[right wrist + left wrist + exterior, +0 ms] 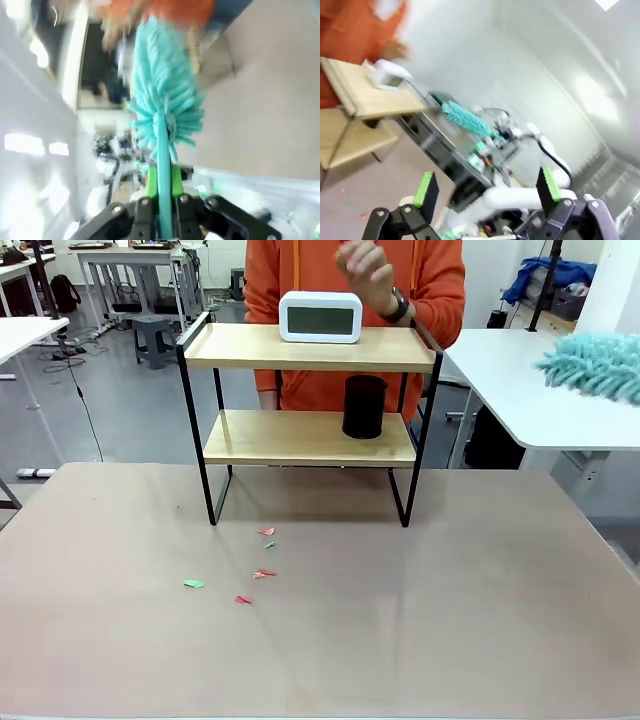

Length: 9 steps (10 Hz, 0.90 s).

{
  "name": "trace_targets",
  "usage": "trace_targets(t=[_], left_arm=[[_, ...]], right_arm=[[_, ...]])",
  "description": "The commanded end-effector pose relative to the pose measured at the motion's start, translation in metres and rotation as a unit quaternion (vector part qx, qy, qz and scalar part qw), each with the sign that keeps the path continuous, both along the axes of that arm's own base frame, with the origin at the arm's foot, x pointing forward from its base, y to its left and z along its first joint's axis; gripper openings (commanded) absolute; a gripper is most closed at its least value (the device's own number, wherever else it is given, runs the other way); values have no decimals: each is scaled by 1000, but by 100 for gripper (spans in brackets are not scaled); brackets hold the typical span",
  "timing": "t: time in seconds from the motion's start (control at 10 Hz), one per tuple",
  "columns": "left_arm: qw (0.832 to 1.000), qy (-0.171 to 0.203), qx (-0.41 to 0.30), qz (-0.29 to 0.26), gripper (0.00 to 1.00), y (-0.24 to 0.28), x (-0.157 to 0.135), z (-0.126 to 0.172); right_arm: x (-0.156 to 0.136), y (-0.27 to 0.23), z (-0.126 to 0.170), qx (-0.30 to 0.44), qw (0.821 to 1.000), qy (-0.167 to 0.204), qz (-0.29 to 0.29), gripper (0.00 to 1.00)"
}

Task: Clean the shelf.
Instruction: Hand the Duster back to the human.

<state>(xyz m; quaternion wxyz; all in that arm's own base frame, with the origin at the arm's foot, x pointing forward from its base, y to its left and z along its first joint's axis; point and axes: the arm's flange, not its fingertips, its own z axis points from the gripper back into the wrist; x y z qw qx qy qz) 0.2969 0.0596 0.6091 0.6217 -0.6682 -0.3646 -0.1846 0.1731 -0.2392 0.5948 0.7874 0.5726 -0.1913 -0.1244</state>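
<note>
Presently, right gripper (pixel 162 192) pinches a teal duster (pixel 162 100) right of the shelf (pixel 310 348); left gripper (pixel 487 192) stands spread, holding nothing.

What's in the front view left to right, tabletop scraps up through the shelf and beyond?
Green paper scrap → red scraps → white clock on the shelf top board → black cup on the lower board → person's hand → teal duster at the right edge.
</note>
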Motion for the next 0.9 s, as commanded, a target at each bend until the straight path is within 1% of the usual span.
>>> trace_targets(t=[0.0, 0.1, 0.2, 0.3, 0.4, 0.5, 0.6, 0.7, 0.8], left_arm=[[996, 16, 10, -90, 100, -53, 12, -7], [988, 17, 32, -151, 100, -91, 3, -9], [978, 30, 49, -201, 100, -125, -2, -16], [970, 54, 54, -229, 100, -146, -8, -30], [974, 106, 72, -189, 100, -130, 1, -43], [977, 37, 51, -203, 100, -145, -6, -24], [977, 37, 51, -203, 100, -145, -6, -24], [973, 67, 61, -212, 100, -154, -4, -42], [974, 42, 49, -217, 100, -166, -5, -38]], right_arm=[[-17, 21, 18, -48, 988, -41, 140, 13], [-28, 54, 24, -88, 971, -71, 213, 13], [-32, 84, 26, -119, 954, -107, 253, 13], [-30, 112, 22, -132, 934, -113, 313, 13], [-13, 122, 9, -162, 957, -92, 224, 13], [-33, 98, 34, -115, 952, -68, 274, 13], [-33, 98, 34, -115, 952, -68, 274, 13], [-25, 124, 25, -143, 946, -75, 280, 13], [-10, 154, 30, -147, 924, -91, 342, 13]])
